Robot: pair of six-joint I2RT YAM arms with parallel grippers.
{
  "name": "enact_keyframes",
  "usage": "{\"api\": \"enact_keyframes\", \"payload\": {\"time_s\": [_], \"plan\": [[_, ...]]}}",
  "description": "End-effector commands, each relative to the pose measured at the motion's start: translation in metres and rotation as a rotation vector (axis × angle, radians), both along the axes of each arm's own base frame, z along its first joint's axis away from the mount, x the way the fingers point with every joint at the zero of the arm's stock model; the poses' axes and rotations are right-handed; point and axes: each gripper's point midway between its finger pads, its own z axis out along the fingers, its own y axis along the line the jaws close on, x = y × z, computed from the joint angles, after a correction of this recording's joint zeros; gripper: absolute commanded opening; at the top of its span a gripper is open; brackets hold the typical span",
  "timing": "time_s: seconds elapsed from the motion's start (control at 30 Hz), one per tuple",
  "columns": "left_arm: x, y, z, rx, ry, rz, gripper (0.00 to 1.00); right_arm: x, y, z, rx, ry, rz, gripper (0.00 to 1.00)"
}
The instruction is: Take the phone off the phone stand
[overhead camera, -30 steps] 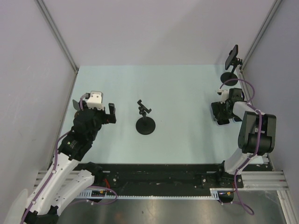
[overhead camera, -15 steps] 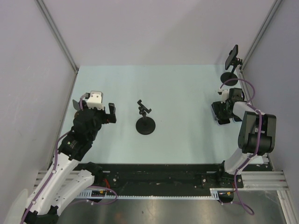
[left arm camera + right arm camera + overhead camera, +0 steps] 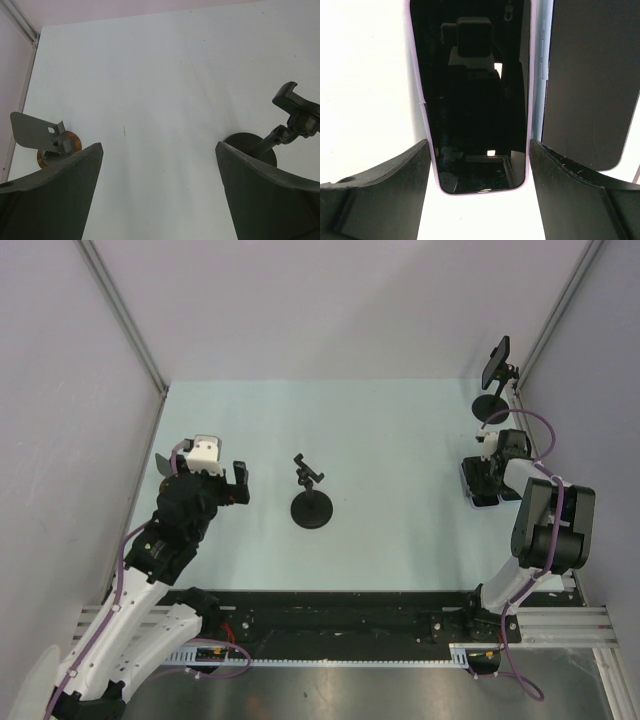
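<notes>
While the left claw (image 3: pixel 159 149) hangs wide open and hasn't budged at the left of the pale green bench (image 3: pixel 390 430), the right claw (image 3: pixel 478 150) has changed. It was spread wider a second ago and has now pinched in on the lilac-cased phone with a black screen (image 3: pixel 475 90). Its fingers (image 3: pixel 380 195) look to touch both long edges, so I read it as a grip, not a hover. The right wrist also slid slightly right, toward the wall.

That phone lies flat and face up on the bench at the right side, on no stand. A second dark flat phone (image 3: pixel 590 85) lies just beside it, to its right.

The black round-based phone stand (image 3: pixel 310 498) mid-bench is empty, cradle bare. Another dark phone (image 3: pixel 496 362) is clamped on a black stand (image 3: pixel 490 406) in the far right corner.

My read: removal from the centre stand looks done. This grip is on a phone already down, so probably a reposition rather than the removal itself. If the far-corner phone is the target, nothing has started there. One risk is that lifting now could nudge the neighbouring phone.
</notes>
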Motion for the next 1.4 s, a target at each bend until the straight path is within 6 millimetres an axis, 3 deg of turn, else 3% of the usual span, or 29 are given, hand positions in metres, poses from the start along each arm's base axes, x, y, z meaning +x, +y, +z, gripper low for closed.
{"api": "enact_keyframes", "payload": {"time_s": [0.0, 0.57, 0.77, 0.9, 1.07, 1.27, 1.37], "plan": [[0.002, 0.001, 0.004, 0.016, -0.023, -0.007, 1.00, 0.010, -0.005, 0.004, -0.020, -0.041, -0.019, 0.64], [0.002, -0.002, 0.003, 0.014, -0.020, -0.024, 1.00, 0.016, -0.005, 0.004, -0.030, -0.057, -0.030, 0.77], [0.002, -0.003, 0.003, 0.013, -0.021, -0.028, 1.00, 0.020, -0.004, 0.010, -0.021, -0.081, -0.037, 0.89], [0.003, -0.006, 0.003, 0.008, -0.023, -0.042, 1.00, 0.027, -0.002, 0.031, -0.027, -0.145, -0.036, 1.00], [0.002, -0.009, 0.003, 0.004, -0.020, -0.058, 1.00, 0.033, 0.004, 0.070, -0.033, -0.251, -0.039, 1.00], [0.003, -0.017, -0.001, -0.005, -0.003, -0.092, 1.00, 0.039, 0.034, 0.134, -0.029, -0.431, -0.006, 1.00], [0.004, -0.023, -0.004, -0.014, 0.011, -0.122, 1.00, 0.036, 0.035, 0.155, -0.009, -0.491, -0.067, 1.00]]}}
